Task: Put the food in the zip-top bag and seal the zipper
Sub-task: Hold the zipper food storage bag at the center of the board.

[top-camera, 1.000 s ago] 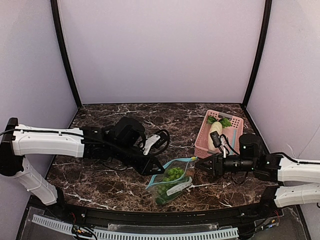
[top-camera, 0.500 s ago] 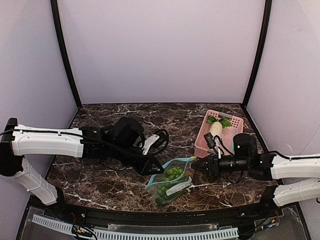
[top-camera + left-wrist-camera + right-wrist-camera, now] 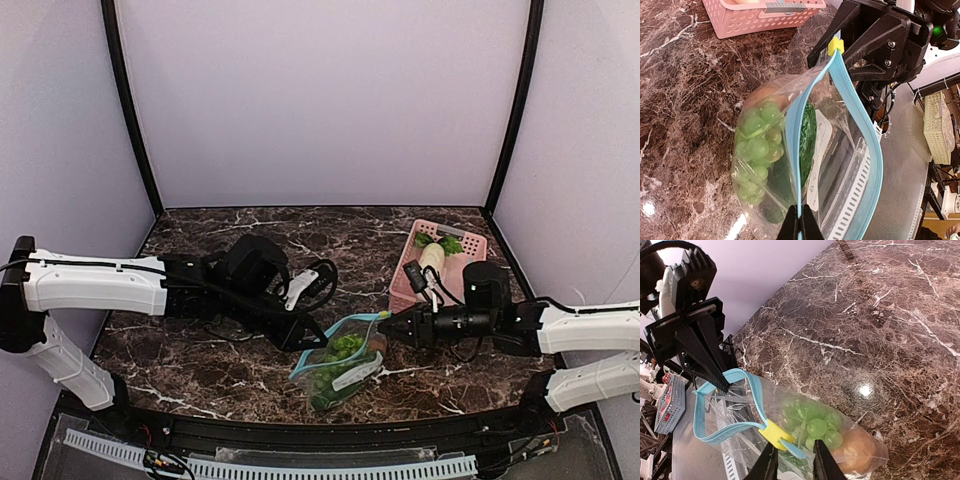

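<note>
- Two stages are at stake, as I judge it: loading looks done, and sealing is not yet begun.
- My left gripper (image 3: 800,224) is pinched tight on the left end of the zipper (image 3: 860,120), anchoring that corner.
- From there the zip-top bag (image 3: 340,368) lies slanting on the dark, white-veined marble table (image 3: 190,310), between the two arms. It is clear, crinkly film with a white label (image 3: 819,150) on one face.
- The food sits inside. I see a green beaded cluster (image 3: 756,145), glossy and knobbly, with a smooth round brown-orange lump (image 3: 857,447) beside it. A dark green cucumber (image 3: 808,127) is pressed against the bag wall.
- The zipper is a soft teal band. Its two tracks bow apart into an open loop, so the mouth gapes along its whole width.
- One hard yellow slider (image 3: 775,432) sits at the right end of the strip.
- My right gripper (image 3: 794,460) has its jaws narrowly apart, straddling the strip just behind that slider. I cannot tell whether they touch it.
- Further right, a pink basket (image 3: 470,262) of lattice plastic holds a white radish (image 3: 431,258), which I judge to be no part of this load.
</note>
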